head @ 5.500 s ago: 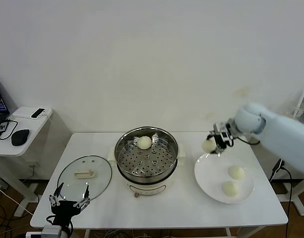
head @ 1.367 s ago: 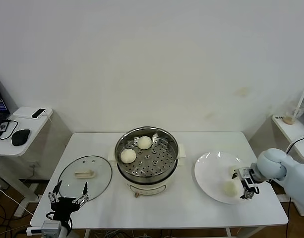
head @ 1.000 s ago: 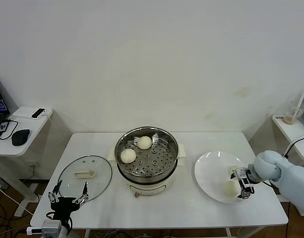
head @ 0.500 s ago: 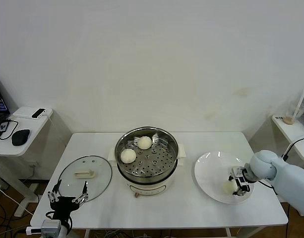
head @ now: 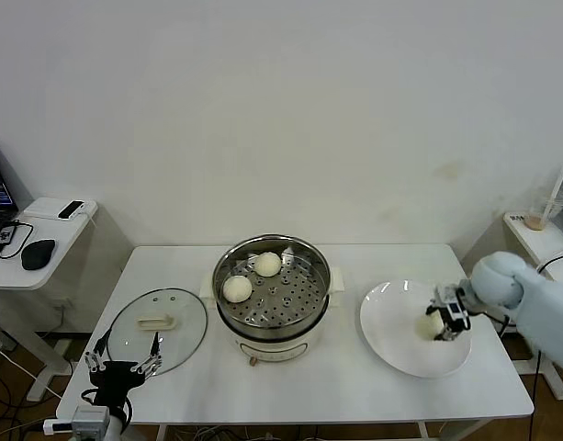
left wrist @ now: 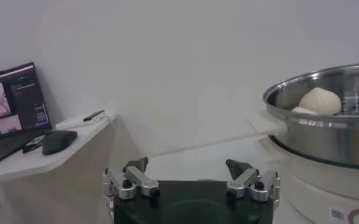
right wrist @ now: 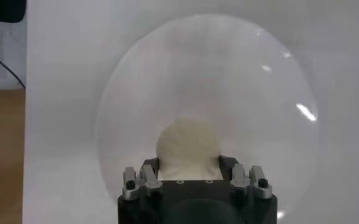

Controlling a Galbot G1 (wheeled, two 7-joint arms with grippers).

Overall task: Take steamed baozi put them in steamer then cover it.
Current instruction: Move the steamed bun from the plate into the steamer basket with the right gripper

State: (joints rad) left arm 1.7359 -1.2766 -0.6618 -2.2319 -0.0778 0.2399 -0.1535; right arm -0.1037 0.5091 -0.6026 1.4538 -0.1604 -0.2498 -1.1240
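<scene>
Over the white plate [head: 405, 354] at the table's right side we find the right gripper [head: 439, 322] clamped on a baozi [head: 432, 324] — the bun sits squarely between its fingers, above the plate. Left of it the steamer [head: 273, 317] stands uncovered with two more buns [head: 267, 264] on its perforated tray, and the glass cover [head: 158, 328] lies flat on the table beyond that. The left gripper [head: 122, 371] hangs near the table's front left corner, fingers spread wide.

From the left wrist we see those fingers [left wrist: 127, 180] apart with nothing between them, the steamer [left wrist: 325, 125] off to one side.

From the right wrist — the baozi [right wrist: 188, 147] is wedged between the gripper's fingers [right wrist: 144, 178], the plate [right wrist: 258, 91] spreading behind it.
</scene>
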